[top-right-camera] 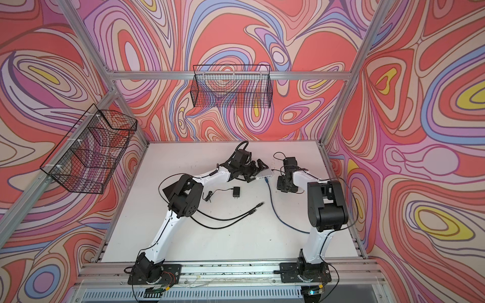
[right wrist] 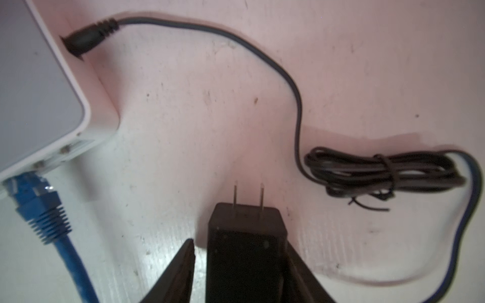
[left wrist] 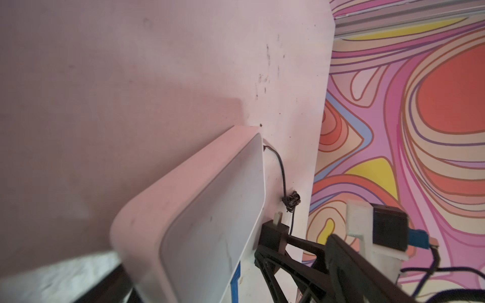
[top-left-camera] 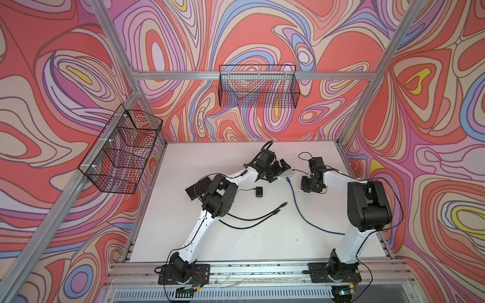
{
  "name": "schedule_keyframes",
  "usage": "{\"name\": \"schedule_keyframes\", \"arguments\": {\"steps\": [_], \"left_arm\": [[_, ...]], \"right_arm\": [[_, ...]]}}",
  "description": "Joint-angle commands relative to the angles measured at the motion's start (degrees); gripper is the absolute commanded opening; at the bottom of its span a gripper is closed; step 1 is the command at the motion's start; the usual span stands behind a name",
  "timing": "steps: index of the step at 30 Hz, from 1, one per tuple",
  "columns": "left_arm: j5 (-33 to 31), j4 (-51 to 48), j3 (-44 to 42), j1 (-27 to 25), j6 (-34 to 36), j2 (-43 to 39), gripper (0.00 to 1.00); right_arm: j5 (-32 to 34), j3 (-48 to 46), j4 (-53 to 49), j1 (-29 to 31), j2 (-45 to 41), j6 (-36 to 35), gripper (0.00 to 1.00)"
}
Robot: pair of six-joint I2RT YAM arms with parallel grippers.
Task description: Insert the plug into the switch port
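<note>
Both pincers gape, left pincer astride the white switch, likely bracing it, right pincer slack around a black adapter, seemingly because the blue plug already sits in the switch

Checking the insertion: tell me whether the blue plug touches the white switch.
Touching. The right wrist view shows the blue plug seated in a port on the white switch, no gap between them.
</note>
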Motion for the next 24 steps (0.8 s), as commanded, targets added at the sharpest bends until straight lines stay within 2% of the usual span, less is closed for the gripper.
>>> {"name": "schedule_keyframes", "arguments": {"steps": [1, 2, 3, 4, 5, 6, 12, 17, 20, 24], "left_arm": [[-5.49, -14.36, 0.48, 0.45, 4.56, -2.09, 1.00], [-6.01, -16.16, 0.60, 0.54, 5.37, -2.54, 1.00], [-6.56, -17.34, 0.57, 0.58, 5.83, -2.95, 1.00], [-7.11, -18.49, 0.26, 0.70, 6.31, -3.57, 1.00], [-7.72, -19.16, -0.34, 0.79, 6.77, -4.22, 1.00], [-8.10, -19.29, -1.17, 0.96, 7.05, -4.96, 1.00], [-10.82, -15.80, -8.63, 1.37, 9.39, -11.95, 1.00], [-14.68, -15.21, -12.81, 1.33, 16.00, -20.23, 1.00], [-18.99, -14.58, -17.40, 1.33, 22.27, -27.35, 1.00], [-28.86, -12.33, -26.11, 1.33, 30.96, -37.87, 1.00]], "right_arm": [[-0.93, -1.04, -1.56, -0.16, -2.53, 0.63, 0.57], [-0.84, -1.07, -1.67, -0.13, -2.79, 0.70, 0.59], [-0.99, -1.13, -1.69, -0.20, -2.81, 0.79, 0.71], [-1.03, -1.15, -1.76, -0.13, -2.80, 0.81, 0.74], [-1.10, -1.34, -1.78, -0.13, -4.44, 0.96, 0.95], [-1.13, -1.45, -1.70, -0.13, -4.91, 1.04, 0.98], [-1.87, -2.59, -1.93, -0.13, -9.56, 1.10, 0.99], [-2.64, -4.33, -1.16, -0.13, -17.41, 0.06, 0.98], [-1.82, -7.28, 1.99, -0.12, -24.93, 0.00, 0.98], [-1.24, -10.43, 5.42, -0.12, -32.85, 0.45, 0.98]]}}
